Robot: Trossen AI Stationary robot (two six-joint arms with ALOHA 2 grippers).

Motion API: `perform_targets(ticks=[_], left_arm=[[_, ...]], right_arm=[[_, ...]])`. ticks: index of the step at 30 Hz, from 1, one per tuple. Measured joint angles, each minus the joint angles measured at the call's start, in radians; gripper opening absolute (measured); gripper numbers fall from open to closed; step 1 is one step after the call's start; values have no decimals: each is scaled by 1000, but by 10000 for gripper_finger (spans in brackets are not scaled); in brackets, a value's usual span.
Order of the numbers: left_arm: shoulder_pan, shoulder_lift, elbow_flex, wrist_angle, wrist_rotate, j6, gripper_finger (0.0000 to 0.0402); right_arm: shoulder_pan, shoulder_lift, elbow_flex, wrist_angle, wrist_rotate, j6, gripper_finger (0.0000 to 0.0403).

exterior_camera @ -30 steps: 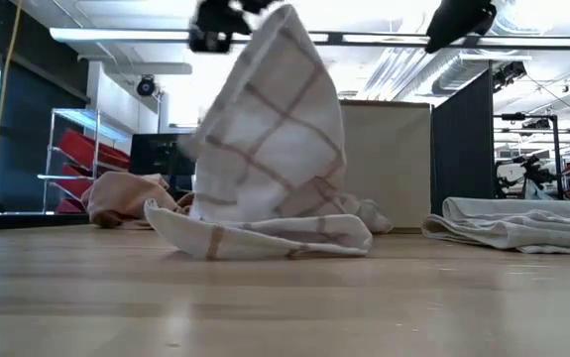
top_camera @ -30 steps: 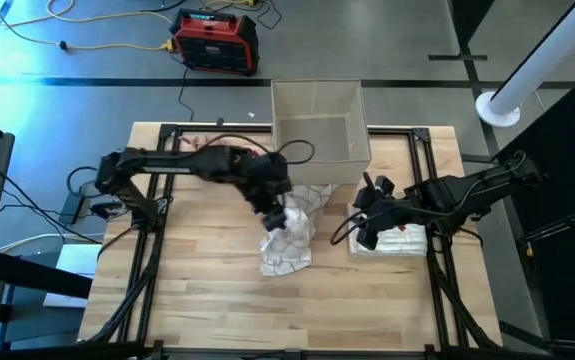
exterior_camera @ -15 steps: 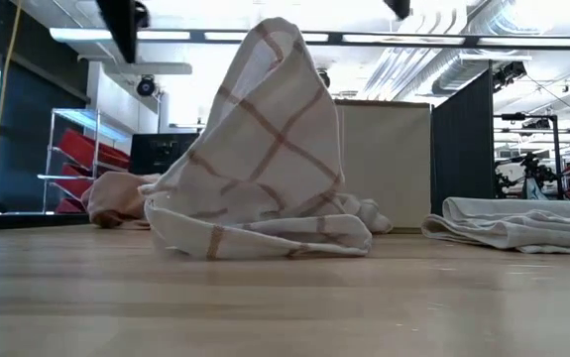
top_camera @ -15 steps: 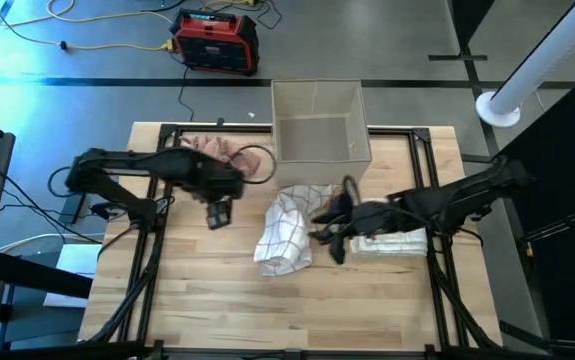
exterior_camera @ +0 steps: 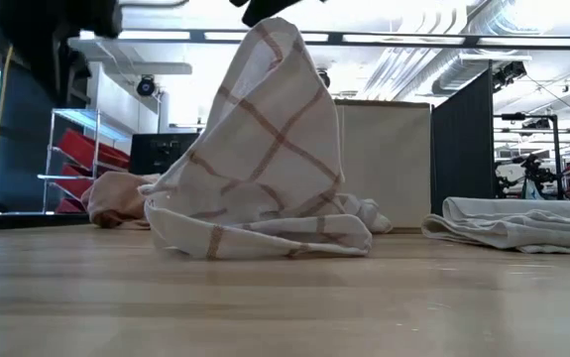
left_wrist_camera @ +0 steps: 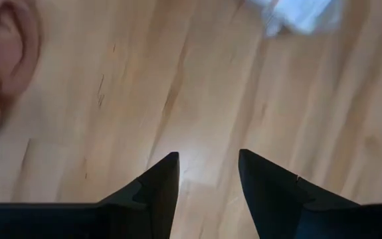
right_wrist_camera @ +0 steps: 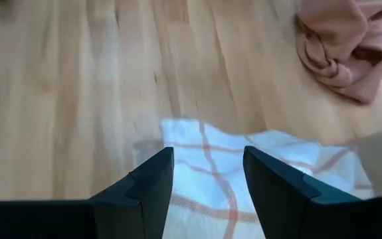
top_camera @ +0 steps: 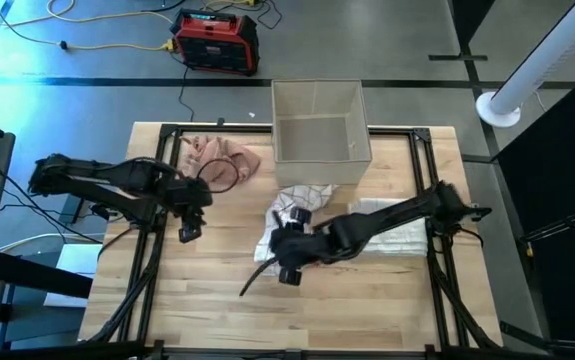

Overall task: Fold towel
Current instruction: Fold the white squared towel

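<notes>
On the wooden table [top_camera: 217,300] I see my left gripper [top_camera: 187,232] has let go and retreated, fingers apart, while my right gripper [top_camera: 289,272], also spread and empty, now reaches over the checked towel [top_camera: 292,205], so folding restarts.

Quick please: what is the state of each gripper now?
Left gripper: open, holding nothing, over bare table.
Right gripper: open, over the checked towel, not gripping.

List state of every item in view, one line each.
Checked towel: crumpled, heaped up, unfolded.
Pink cloth: bunched, far left of table.
White towel: folded, lying flat.
Bin: upright, looks empty.
Left gripper: open over bare wood.
Right gripper: open, above checked towel.
</notes>
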Motion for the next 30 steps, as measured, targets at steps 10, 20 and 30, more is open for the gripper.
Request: perform_targets(ticks=[10, 20, 30], left_arm=[[0, -2, -91, 73, 25, 8, 147], [0, -2, -98, 138, 15, 37, 147], [0, -1, -98, 252, -59, 45, 147]], right_arm=[[16, 211, 267, -255, 1, -19, 169], [-14, 239, 270, -374, 52, 157, 97], [44, 17, 291, -330, 13, 336, 2]])
